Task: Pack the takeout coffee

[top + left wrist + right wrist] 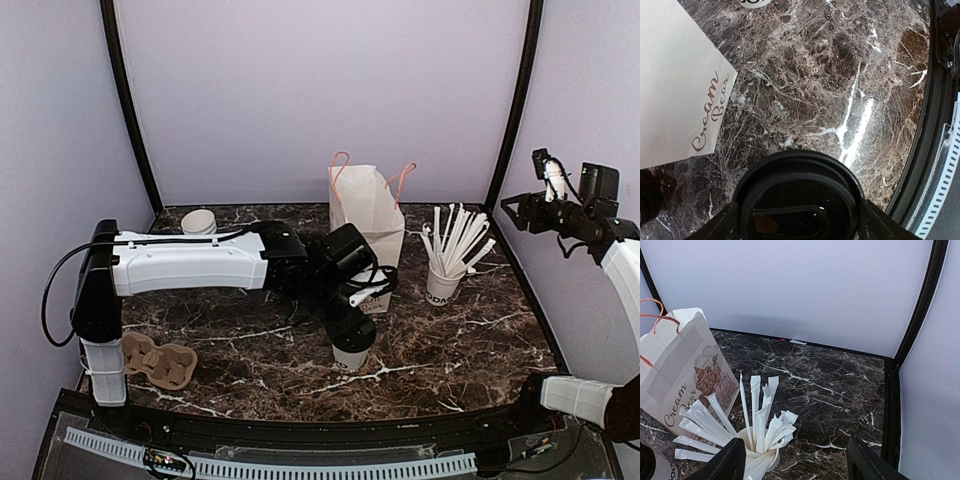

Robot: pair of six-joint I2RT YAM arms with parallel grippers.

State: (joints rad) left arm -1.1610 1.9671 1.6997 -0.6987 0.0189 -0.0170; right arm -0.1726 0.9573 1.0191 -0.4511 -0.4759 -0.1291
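Takeout coffee [352,352] upright on the marble table [450,350], black lid between the left tool's [355,322] closing fingers.

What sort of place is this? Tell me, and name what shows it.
Probably a mock café packing station inside a test booth: plain lavender walls enclose a marble table holding a paper bag, a cup of straws and a lidded coffee, under the left gripper.

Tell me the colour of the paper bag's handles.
Orange, on the white paper bag; the handles show best in the right wrist view.
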